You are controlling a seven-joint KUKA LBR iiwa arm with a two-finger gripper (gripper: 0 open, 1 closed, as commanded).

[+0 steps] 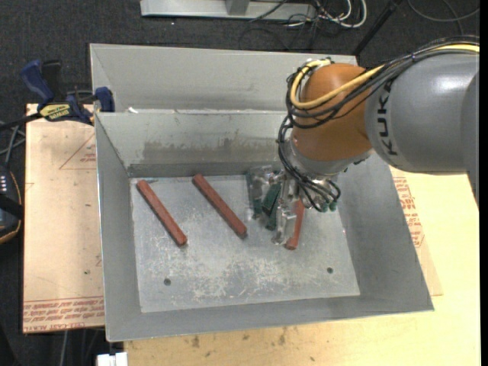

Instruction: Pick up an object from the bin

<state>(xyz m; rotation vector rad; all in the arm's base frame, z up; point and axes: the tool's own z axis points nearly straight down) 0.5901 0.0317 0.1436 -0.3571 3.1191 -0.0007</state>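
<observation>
My gripper (276, 206) hangs low over the bin floor, right of the middle, under the orange wrist cover. A short red-brown stick (294, 231) stands steeply tilted right against its right side, lower end near the floor; the view does not show whether it is held. A second red-brown stick (219, 205) lies diagonally just left of the gripper. A third stick (161, 213) lies further left, roughly parallel to the second.
The bin's sloped back wall rises close behind the gripper. The arm and its cables cover the bin's upper right part. Bare floor stretches along the front of the bin.
</observation>
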